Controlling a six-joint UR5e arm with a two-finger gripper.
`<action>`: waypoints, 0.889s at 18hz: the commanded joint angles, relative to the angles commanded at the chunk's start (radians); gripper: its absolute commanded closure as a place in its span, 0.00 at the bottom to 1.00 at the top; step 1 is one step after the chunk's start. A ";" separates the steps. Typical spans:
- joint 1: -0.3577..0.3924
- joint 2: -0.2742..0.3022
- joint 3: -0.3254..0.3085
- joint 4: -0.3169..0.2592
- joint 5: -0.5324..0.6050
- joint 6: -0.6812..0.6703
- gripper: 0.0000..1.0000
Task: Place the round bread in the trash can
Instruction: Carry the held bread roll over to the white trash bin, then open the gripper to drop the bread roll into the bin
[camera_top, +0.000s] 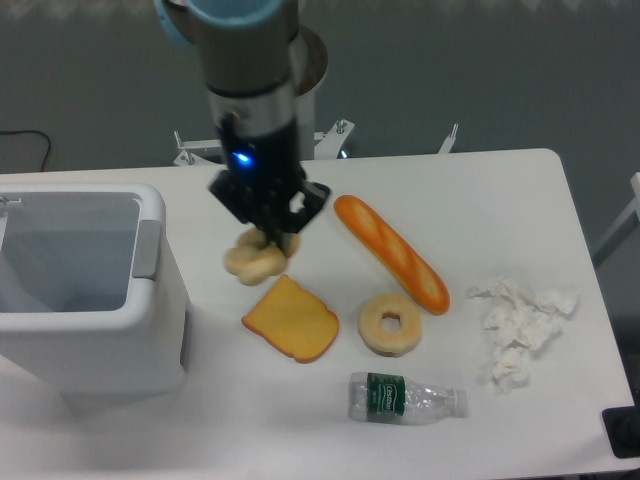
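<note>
The round bread (254, 262) is a puffy beige ring, blurred, hanging just under my gripper (266, 237) above the table. The gripper's fingers are shut on its upper edge and hold it clear of the tabletop. The trash can (150, 300) is a large white bin with a grey-blue inside at the left, its right wall a short way left of the bread. The gripper body hides the top part of the bread.
An orange baguette (392, 253) lies to the right. A flat cream-faced ring (390, 324) and a yellow toast slice (291, 320) lie in front. A plastic bottle (405, 398) and crumpled tissues (520, 325) lie at the front right.
</note>
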 joint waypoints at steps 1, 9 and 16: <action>-0.015 0.002 0.000 0.015 -0.003 -0.021 1.00; -0.166 -0.006 -0.015 0.072 -0.020 -0.137 0.69; -0.172 0.009 -0.026 0.120 -0.015 -0.138 0.00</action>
